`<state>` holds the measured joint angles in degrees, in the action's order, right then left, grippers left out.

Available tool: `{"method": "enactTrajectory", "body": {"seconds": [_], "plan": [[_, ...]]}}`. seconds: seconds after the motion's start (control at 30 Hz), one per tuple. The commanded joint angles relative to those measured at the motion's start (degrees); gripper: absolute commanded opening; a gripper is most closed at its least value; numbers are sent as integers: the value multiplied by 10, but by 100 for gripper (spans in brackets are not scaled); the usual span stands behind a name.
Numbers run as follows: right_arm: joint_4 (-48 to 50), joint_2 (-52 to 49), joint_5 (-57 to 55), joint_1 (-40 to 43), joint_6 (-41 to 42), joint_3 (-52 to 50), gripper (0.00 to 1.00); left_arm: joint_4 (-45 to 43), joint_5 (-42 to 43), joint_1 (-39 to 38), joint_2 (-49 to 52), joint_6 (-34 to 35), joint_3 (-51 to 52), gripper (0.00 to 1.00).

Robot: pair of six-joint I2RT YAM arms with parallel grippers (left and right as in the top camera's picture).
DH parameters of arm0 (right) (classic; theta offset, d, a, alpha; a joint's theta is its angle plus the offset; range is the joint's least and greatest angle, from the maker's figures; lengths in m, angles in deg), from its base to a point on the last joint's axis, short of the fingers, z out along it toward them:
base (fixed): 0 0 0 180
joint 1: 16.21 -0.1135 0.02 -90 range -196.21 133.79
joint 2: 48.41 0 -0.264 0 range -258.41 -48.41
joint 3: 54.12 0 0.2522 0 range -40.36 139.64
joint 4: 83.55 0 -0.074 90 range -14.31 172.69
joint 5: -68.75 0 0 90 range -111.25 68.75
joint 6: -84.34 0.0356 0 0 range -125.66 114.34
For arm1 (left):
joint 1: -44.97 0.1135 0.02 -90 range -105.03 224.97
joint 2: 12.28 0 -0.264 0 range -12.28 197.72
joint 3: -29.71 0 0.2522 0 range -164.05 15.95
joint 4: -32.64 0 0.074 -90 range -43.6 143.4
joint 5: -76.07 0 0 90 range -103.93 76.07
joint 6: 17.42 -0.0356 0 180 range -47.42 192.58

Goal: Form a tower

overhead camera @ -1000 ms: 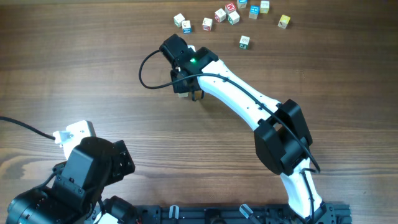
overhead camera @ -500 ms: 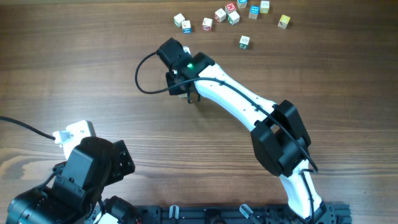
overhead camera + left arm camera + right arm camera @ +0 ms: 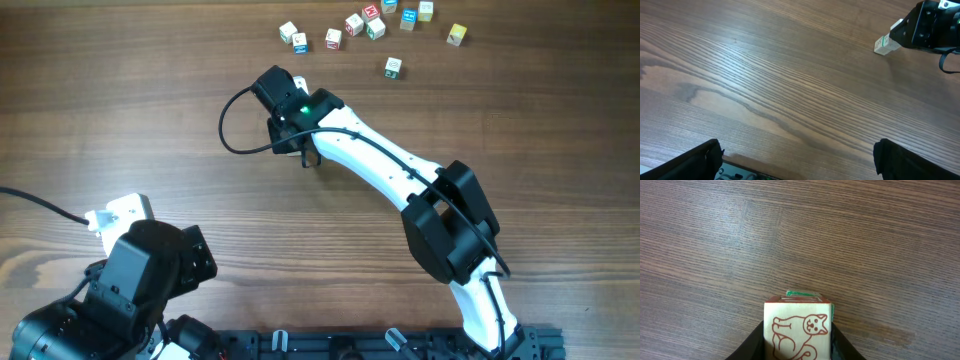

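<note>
1. the right hand (image 3: pixel 799 347) is closed partway on the cat cube (image 3: pixel 799 327), a small wooden block. the face toward the wrist camera shows a red-outlined cat, and a dark finger presses on each side.
2. the tower (image 3: pixel 884 44), whitish with green marks, stands on the counter (image 3: pixel 765 90) right at the tip of the right hand.
3. in the right wrist view a thin green-edged strip peeks out just beyond the cat cube, lined up with it. whether the two touch cannot be told.
4. from overhead the right arm covers the tower. the spot lies in the far half of the counter, near the middle.
5. the left hand (image 3: pixel 797 162) is spread wide and holds nothing. it hangs over bare wood at the front left, well apart from the tower.
6. loose cubes (image 3: pixel 370 25) lie scattered along the far edge, beyond the right hand.
</note>
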<state>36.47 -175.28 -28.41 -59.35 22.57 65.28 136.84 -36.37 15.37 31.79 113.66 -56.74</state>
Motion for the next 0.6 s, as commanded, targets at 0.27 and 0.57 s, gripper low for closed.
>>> {"method": "enactTrajectory", "body": {"seconds": [0.27, 0.57], "plan": [[3, -7, -9, -12, 7, -9, 53, 0, 3, 3, 0, 8, 1, 100], [1, -2, -41, -11, 49, -9, 99, 1, 3, 3, 0, 8, 1, 100]]}}
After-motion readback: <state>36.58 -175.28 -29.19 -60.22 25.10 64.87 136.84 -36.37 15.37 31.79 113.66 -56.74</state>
